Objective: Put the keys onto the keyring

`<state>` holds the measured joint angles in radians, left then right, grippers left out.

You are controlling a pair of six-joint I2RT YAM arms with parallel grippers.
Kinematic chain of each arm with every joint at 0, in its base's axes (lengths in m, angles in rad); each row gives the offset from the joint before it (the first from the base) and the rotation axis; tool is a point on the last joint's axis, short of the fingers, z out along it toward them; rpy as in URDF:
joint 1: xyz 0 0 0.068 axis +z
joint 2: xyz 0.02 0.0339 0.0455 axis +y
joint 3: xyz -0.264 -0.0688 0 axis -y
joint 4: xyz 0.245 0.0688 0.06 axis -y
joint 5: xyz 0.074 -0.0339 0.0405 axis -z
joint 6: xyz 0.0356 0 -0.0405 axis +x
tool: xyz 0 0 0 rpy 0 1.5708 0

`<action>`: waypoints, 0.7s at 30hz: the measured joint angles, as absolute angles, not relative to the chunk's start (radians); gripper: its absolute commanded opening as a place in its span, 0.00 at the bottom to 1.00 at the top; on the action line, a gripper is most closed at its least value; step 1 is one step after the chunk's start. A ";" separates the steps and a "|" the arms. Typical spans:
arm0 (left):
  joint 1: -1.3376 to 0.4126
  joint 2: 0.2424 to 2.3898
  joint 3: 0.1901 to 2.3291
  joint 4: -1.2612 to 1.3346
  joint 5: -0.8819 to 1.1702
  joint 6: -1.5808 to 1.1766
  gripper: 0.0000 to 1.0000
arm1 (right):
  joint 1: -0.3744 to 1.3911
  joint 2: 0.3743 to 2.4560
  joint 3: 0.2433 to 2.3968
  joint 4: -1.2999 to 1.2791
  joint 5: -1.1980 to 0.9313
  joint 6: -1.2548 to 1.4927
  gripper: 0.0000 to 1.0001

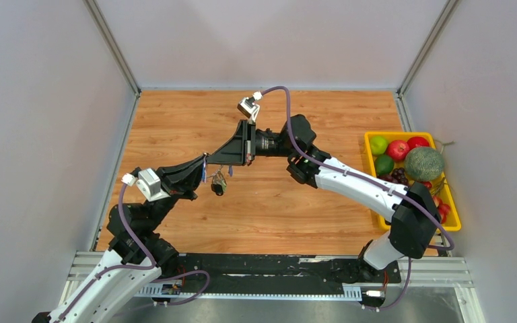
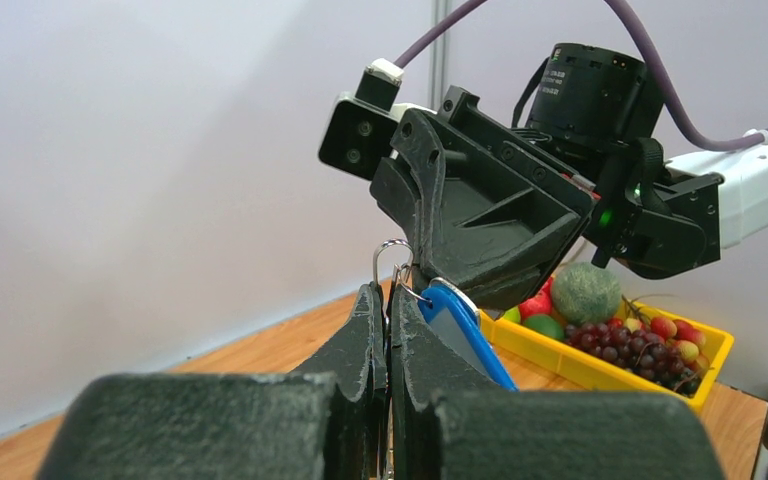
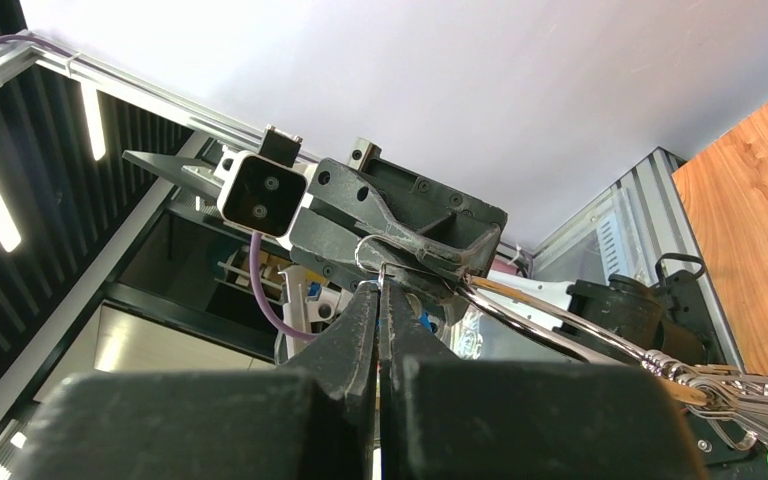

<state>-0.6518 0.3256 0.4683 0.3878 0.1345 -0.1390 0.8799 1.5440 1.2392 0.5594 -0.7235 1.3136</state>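
Both grippers meet in mid-air at centre-left of the top view. My left gripper [image 2: 388,300] is pinched shut on the keyring [image 2: 388,248], whose thin wire loop pokes up past its tips. My right gripper [image 3: 380,295] looks closed on the same wire. The keys [image 1: 219,183] dangle just below, above the table [image 1: 309,222], with a blue key [image 2: 460,335] beside the left fingers. I judge the ring light, springy and slippery, best pinched across its flat; the keys are stiff, best taken by their heads. Wooden tabletop, grey walls, yellow fruit tray [image 1: 366,156] at right
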 measured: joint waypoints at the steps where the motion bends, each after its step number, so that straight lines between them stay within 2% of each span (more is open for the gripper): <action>1: -0.652 0.326 0.468 0.387 0.136 -0.139 0.00 | 0.879 1.542 1.239 0.554 -0.724 1.312 0.00; 21: -0.653 0.332 0.468 0.368 0.176 -0.128 0.00 | 0.867 1.494 1.245 0.479 -0.704 1.288 0.00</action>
